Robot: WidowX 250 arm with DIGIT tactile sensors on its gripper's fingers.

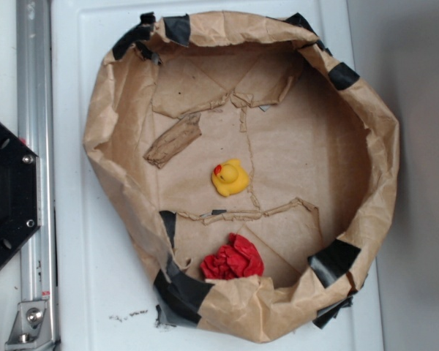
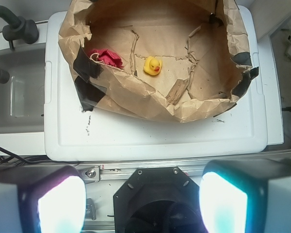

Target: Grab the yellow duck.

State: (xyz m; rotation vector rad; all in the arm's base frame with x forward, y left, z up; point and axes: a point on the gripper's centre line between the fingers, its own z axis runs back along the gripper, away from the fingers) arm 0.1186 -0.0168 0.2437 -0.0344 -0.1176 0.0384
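Brown paper basin (image 1: 366,146): a crumpled paper wall patched with black tape (image 1: 335,259) is seen ringing a flat paper floor, all carried on a white lid (image 2: 150,138).
Yellow duck (image 1: 230,178): it is found upright near the middle of the basin floor, well apart from every wall; in the wrist view its beak is turned toward the camera side (image 2: 153,65).
Red paper wad (image 1: 233,259): it is lodged against the taped wall of the basin, near the duck but not touching it.
Gripper (image 2: 143,204): two pale fingers (image 2: 60,204) are seen spread wide at the bottom edge of the wrist view with nothing between them; it is held high and back, above the black base (image 2: 155,199) and outside the basin.
Step judged: the approach is not yet made; the duck is untouched.
Risk, wall: the near paper wall could be clipped or crushed on a low approach, since it stands between gripper and duck, and the whole basin could be dragged.
Risk, ridges: raised paper creases (image 1: 227,215) lie just beside the duck; a finger could be snagged on one if the descent is off-centre.
Risk, slip: the duck is judged rounded and glossy, so it may be squeezed out sideways if the jaws are closed off its middle.
Risk, wrong target: the wad could be taken instead if the aim drifts toward the taped wall.
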